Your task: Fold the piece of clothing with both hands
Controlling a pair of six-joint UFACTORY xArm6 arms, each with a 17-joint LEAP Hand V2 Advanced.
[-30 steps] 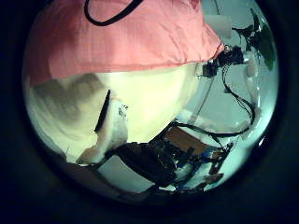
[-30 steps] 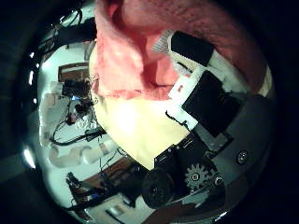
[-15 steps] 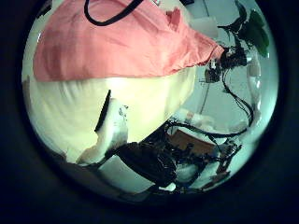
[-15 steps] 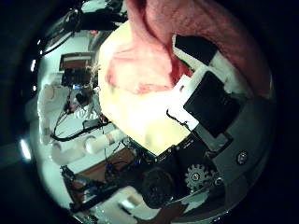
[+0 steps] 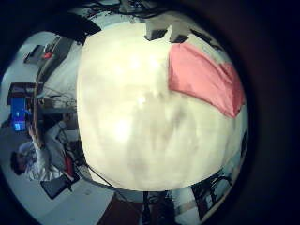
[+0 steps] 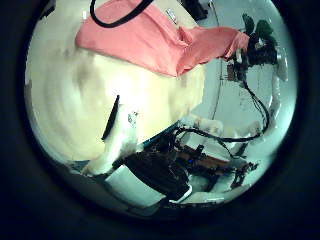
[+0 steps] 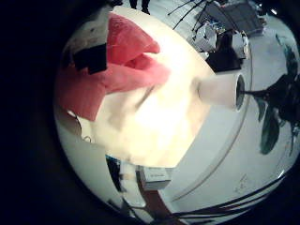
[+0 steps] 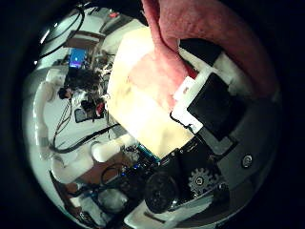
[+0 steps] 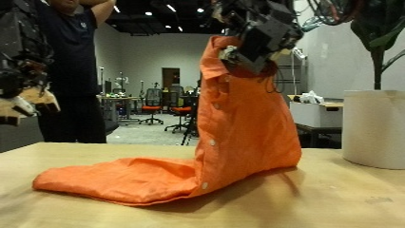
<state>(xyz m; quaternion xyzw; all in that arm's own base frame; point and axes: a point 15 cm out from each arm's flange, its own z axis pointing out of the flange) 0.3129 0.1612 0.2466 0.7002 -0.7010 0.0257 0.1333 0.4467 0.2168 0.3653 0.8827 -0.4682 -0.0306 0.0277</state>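
Orange garment (image 9: 241,133) hanging from raised right hand (image 9: 260,38), hem on table (image 9: 342,199).

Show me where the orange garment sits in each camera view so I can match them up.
Outside view: orange garment hangs from the right hand, lower end on the table.
Left little finger side: lying on the table, away from the palm.
Left thumb side: lying on the table.
Right little finger side: close, draping toward the table.
Right thumb side: close against the palm.
Shared landmark: the table.
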